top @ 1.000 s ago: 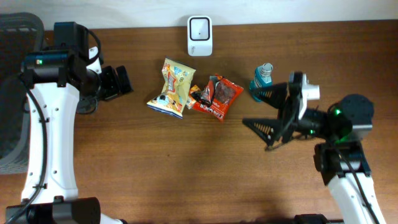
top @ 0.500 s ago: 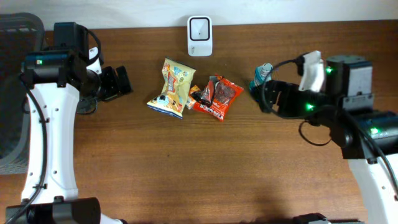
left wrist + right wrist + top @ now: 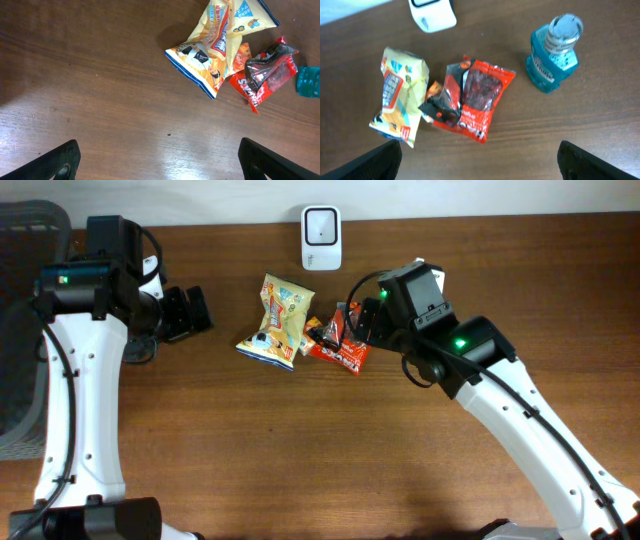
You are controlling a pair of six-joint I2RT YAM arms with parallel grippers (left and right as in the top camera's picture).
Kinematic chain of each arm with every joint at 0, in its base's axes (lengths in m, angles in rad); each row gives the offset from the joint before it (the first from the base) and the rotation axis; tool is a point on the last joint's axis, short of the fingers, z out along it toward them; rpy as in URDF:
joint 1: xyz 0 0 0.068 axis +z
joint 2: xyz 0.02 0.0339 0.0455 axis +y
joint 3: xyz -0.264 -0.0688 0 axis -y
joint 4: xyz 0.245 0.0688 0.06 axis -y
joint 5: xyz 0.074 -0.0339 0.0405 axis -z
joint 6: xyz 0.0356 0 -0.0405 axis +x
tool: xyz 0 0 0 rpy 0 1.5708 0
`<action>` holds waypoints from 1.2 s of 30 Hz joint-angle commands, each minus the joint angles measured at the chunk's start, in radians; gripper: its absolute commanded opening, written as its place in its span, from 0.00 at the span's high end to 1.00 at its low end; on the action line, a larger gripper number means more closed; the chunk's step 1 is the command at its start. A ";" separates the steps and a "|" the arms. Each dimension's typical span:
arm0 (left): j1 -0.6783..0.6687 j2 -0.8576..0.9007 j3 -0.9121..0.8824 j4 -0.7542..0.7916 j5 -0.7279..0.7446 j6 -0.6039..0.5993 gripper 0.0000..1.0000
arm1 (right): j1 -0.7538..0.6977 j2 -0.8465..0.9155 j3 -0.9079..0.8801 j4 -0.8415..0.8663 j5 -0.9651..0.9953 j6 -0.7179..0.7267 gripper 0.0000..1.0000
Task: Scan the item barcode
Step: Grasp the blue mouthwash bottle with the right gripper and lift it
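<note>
Overhead view: the white barcode scanner [image 3: 321, 238] sits at the far edge of the brown bench [image 3: 300, 465], about midway across. Just nearer than it, the goods lie in a loose cluster. A yellow snack bag [image 3: 276, 320] lies on the left and a red snack bag [image 3: 348, 352] on the right. A small orange-and-black packet [image 3: 322, 332] sits between them, overlapping the red bag's left edge.

The right arm reaches in from the near right, and its wrist hangs over the red snack bag's right side. In the right wrist view, the right gripper [image 3: 480, 162] is spread wide with nothing between its fingers. The red bag lies flat on the wood below it. A teal mouthwash bottle [image 3: 552, 59] appears to stand upright to the right of the bag, apart from it.

The left gripper [image 3: 186, 312] hovers at the far left of the bench, well apart from the cluster. It too is spread wide and holds nothing. Its own view shows only wood between the fingers, with the bags off to the upper right.
</note>
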State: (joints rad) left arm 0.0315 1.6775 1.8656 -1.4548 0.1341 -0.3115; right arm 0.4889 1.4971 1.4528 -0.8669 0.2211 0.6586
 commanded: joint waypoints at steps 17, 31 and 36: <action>0.000 0.002 0.000 0.002 0.007 -0.010 0.01 | 0.008 0.038 0.011 0.025 0.041 0.012 0.01; 0.000 0.002 0.000 0.002 0.007 -0.010 0.01 | 0.008 0.064 0.011 0.007 -0.008 0.012 0.01; 0.000 0.002 0.000 0.002 0.007 -0.010 0.01 | 0.008 0.064 0.011 0.019 -0.002 0.012 0.01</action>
State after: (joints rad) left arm 0.0315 1.6775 1.8656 -1.4544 0.1341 -0.3115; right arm 0.4889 1.5562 1.4528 -0.8574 0.2165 0.6590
